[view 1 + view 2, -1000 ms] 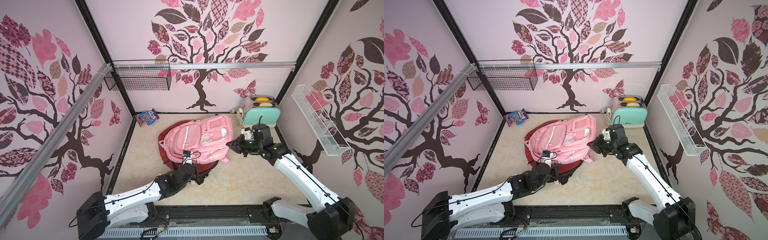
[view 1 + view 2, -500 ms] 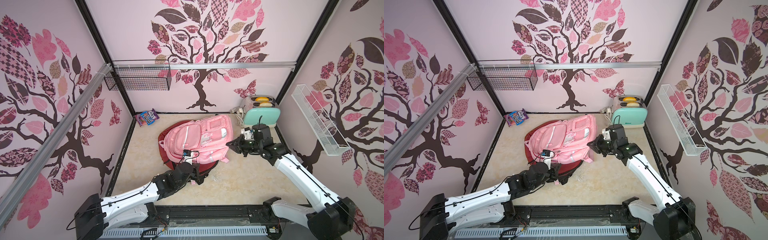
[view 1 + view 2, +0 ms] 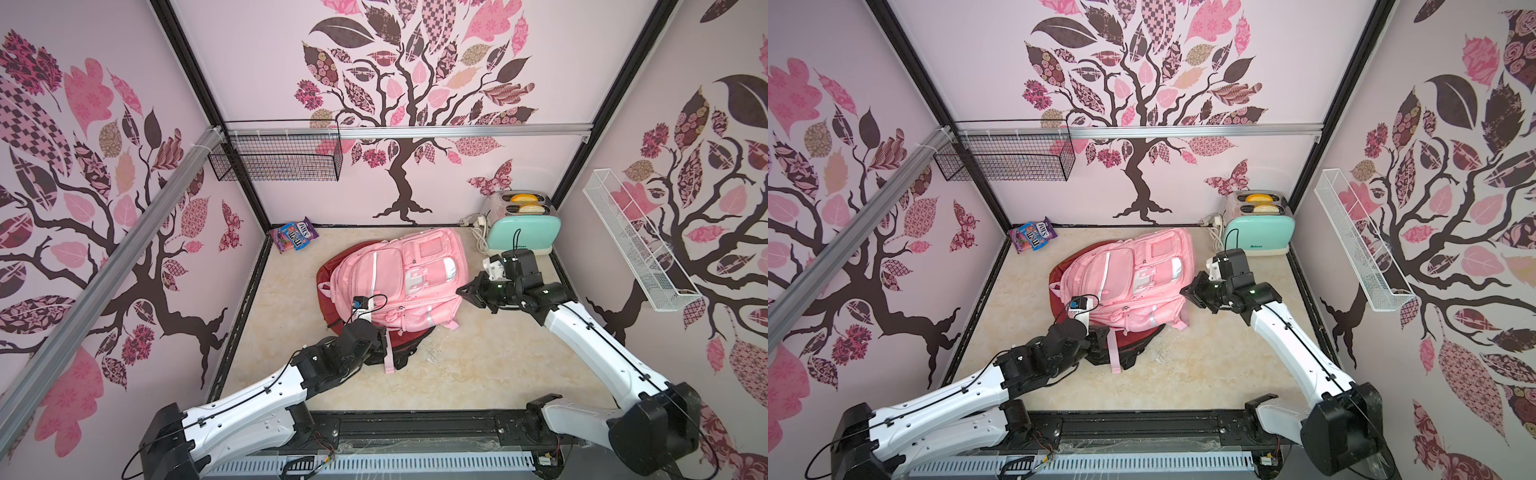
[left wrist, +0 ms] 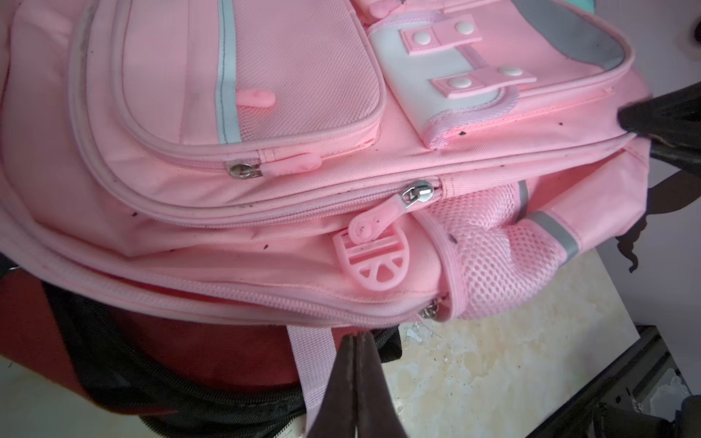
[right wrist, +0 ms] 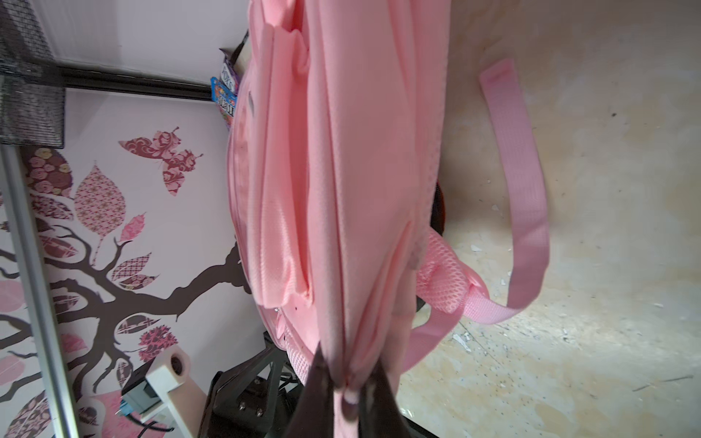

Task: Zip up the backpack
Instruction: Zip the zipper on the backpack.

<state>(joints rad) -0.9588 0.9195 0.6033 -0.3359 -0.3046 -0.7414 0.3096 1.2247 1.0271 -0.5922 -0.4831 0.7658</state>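
A pink backpack (image 3: 399, 274) (image 3: 1129, 274) lies flat on top of a dark red bag (image 3: 332, 274). My left gripper (image 4: 356, 337) (image 3: 376, 334) is shut with nothing between its fingers. It hovers just off the backpack's near side, beside a loose pink strap (image 4: 311, 352). In the left wrist view a metal zipper slider (image 4: 417, 193) with a pink pull (image 4: 370, 223) sits mid-side, and a second slider (image 4: 430, 311) sits on the lowest seam. My right gripper (image 5: 347, 375) (image 3: 462, 291) is shut on a fold of fabric at the backpack's right end.
A mint toaster (image 3: 523, 235) with its white cable stands at the back right, close behind my right wrist. A candy bag (image 3: 294, 235) lies in the back left corner. A black wire basket (image 3: 276, 160) and a white wire rack (image 3: 636, 245) hang on the walls.
My left gripper closed the last bit and shifted slightly to the left along the backpack's near side. The right arm moved down a little, and the backpack's right end shifted slightly with it.
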